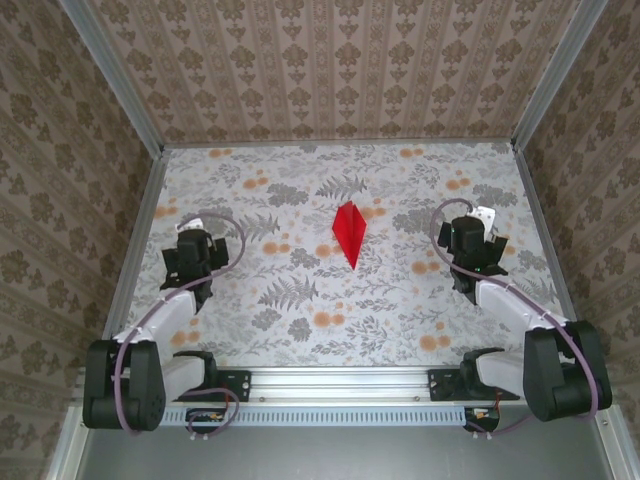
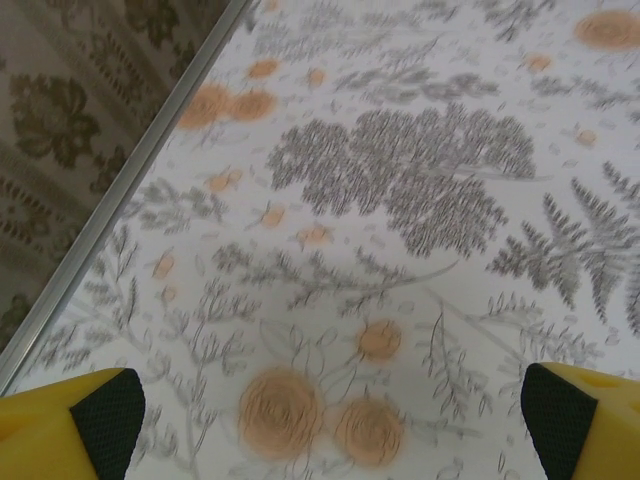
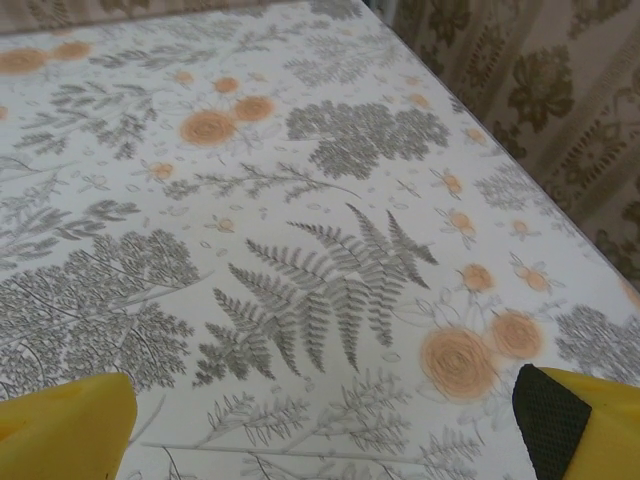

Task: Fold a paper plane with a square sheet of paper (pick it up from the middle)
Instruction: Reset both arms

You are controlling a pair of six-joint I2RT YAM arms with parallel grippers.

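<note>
- The paper plane (image 1: 349, 232) lies flat on the worktop (image 1: 300, 320), a narrow bright red dart with a crease running down its middle.
- Its sharper tip points toward the arms' bases, and its broader end points toward the back wall (image 1: 330, 70).
- Nothing touches the paper plane; printed cloth shows all around it.
- The left arm (image 1: 165, 310) reaches up from its base and ends well to the left of the paper plane, at about the same depth on the worktop.
- The left fingers (image 2: 60, 425) are spread as wide as they go and hold nothing; in the left wrist view, printed orange roses and grey leaves lie between the two yellow tips with their black pads.
- A metal edge strip (image 2: 130, 170) and brown patterned wallpaper run along the side of the left fingers that faces away from the paper plane.
- The right arm (image 1: 510, 305) ends well to the right of the paper plane, roughly mirroring the left arm.
- The right fingers (image 3: 60, 430) are also fully parted and grip nothing; a grey fern print and orange flowers lie between them in the right wrist view.
- The paper plane sits between the two arms, roughly midway, clear of both.
- A grey metal rail (image 1: 340, 380) carrying both arm bases runs along the worktop edge nearest the plane's sharp tip, well apart from it.
</note>
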